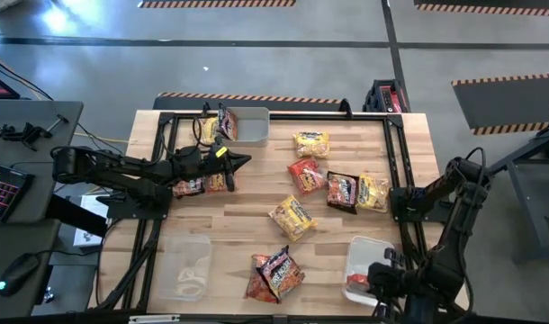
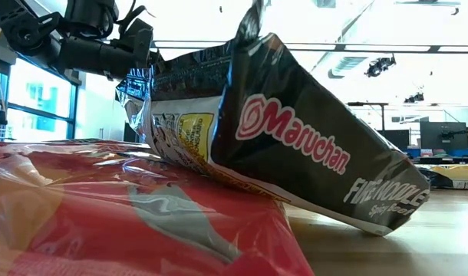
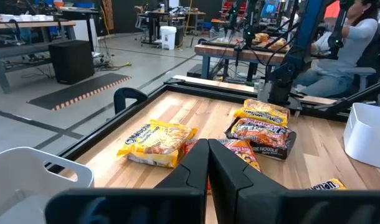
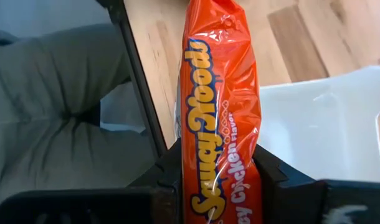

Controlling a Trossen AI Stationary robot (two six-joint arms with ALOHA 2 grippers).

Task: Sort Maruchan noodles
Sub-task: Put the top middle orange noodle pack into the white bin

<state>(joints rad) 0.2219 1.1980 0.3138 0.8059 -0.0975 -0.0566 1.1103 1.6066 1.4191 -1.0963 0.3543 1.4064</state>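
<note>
Two grippers: right gripper [image 4: 218, 186] jaws clamp an orange noodle packet [image 4: 220, 106]; left gripper [image 3: 209, 168] jaws closed, empty.

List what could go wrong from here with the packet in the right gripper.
1. The right gripper pinches the orange packet by one end, its long free end hanging out; it could slip or swing.
2. The packet sits over the bin's wall rather than clearly inside, so a release now might drop it on the table or the rim.
3. The bin is light plastic by the table edge; a low approach could nudge it.
</note>
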